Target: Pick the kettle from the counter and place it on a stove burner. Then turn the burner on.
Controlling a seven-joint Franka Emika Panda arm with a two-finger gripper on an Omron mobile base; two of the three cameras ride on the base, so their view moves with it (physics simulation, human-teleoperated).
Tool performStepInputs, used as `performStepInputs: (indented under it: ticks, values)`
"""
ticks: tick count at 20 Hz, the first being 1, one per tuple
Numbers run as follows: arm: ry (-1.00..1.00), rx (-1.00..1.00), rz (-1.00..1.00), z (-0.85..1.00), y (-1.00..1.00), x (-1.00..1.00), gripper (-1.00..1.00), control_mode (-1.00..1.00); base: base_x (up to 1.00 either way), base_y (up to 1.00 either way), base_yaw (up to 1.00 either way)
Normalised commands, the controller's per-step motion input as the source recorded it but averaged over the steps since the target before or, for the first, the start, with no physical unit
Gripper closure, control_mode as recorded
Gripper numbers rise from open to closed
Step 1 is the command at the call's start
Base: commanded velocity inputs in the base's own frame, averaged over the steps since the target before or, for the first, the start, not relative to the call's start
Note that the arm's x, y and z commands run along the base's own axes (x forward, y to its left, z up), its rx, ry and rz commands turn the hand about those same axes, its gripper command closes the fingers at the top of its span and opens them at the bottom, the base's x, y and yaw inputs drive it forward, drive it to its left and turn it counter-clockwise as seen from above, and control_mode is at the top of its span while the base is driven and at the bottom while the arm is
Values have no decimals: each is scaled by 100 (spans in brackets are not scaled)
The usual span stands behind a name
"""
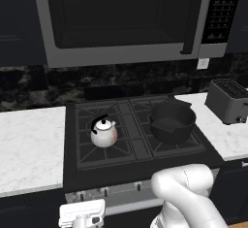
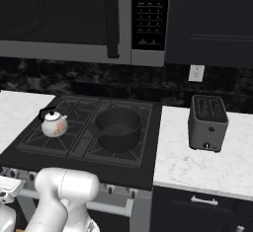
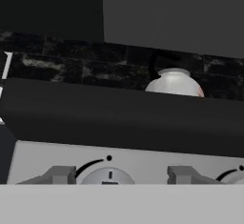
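One kettle (image 1: 103,133) is sitting on the front-left stove burner (image 1: 104,147), one black pot (image 1: 172,122) on the right, one toaster (image 1: 228,101) on the counter (image 1: 29,144). The gripper (image 1: 81,218) is hanging by two knobs (image 3: 109,175); can't tell its opening.

Base views flanking stove (image 1: 140,139); hand view low, close.

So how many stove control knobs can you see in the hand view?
2: one round grey stove knob at bottom centre, another cut off at the right edge. More may be hidden outside the frame.
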Motion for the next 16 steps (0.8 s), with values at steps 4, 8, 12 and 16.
performStepInputs:
  ticks: [4, 8, 12, 16]
  values:
    - [0, 0, 1, -16, 0, 14, 100, -100, 0, 0, 0]
    - [0, 0, 0, -13, 0, 16, 100, -100, 0, 0, 0]
    - [1, 0, 0, -13, 0, 10, 100, -100, 0, 0, 0]
    - [0, 0, 0, -1, 0, 0, 100, -100, 0, 0, 0]
